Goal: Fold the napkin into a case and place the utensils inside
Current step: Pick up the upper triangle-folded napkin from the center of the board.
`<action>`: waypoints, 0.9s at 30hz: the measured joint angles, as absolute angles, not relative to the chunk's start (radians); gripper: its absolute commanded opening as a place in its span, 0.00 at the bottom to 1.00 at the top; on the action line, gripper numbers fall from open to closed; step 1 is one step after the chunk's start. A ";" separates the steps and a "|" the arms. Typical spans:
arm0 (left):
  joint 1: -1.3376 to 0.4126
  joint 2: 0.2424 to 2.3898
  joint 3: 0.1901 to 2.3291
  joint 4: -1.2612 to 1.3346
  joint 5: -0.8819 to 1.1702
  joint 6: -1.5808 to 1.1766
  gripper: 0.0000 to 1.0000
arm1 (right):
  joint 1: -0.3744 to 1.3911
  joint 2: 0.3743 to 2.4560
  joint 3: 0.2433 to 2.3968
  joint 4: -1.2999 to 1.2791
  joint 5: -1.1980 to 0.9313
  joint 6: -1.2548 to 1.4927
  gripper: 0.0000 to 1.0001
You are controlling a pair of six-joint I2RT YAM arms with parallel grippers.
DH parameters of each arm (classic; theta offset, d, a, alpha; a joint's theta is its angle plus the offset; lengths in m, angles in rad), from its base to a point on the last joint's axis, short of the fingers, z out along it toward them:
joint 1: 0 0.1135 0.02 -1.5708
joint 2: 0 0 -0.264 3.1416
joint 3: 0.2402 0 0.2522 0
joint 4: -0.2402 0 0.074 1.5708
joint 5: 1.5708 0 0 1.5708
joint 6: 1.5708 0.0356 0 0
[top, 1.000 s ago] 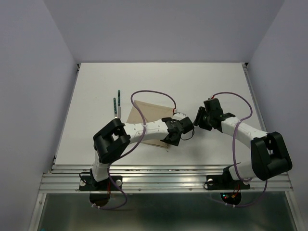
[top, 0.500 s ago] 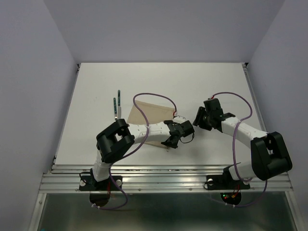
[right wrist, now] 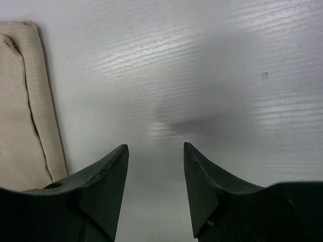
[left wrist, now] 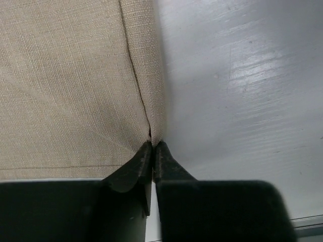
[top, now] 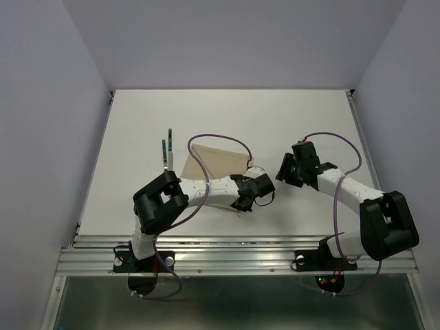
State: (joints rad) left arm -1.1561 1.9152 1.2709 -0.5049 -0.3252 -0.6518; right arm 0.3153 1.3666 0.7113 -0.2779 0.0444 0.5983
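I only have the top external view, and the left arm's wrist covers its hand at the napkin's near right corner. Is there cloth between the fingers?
Observer: Yes. In the left wrist view, the left hand has its fingertips pinched together on the edge of the napkin.
Operator: Where on that edge?
Observer: On the hem, the stitched strip that runs straight down into the pinch. I cannot tell how many layers it holds.
Operator: And the right hand?
Observer: The right wrist view shows the right hand open with nothing between its fingers. It is over bare table, and the napkin's edge lies off to the left in that view.
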 measured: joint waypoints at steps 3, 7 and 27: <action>-1.156 1.906 1.258 -0.486 -0.321 -0.631 0.00 | 0.315 1.362 0.707 -0.278 0.044 0.598 0.60; -1.151 1.868 1.211 -0.430 -0.299 -0.584 0.00 | 0.315 1.363 0.707 -0.277 -0.031 0.594 0.65; -1.091 1.659 1.105 -0.275 -0.109 -0.468 0.00 | 0.315 1.562 0.770 -0.010 -0.429 0.752 0.71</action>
State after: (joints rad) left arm -1.0912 1.6592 1.1049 -0.2752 -0.1085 -0.4679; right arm 0.3145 1.5616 0.7700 -0.0101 -0.4290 0.7521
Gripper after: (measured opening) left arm 0.030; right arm 0.719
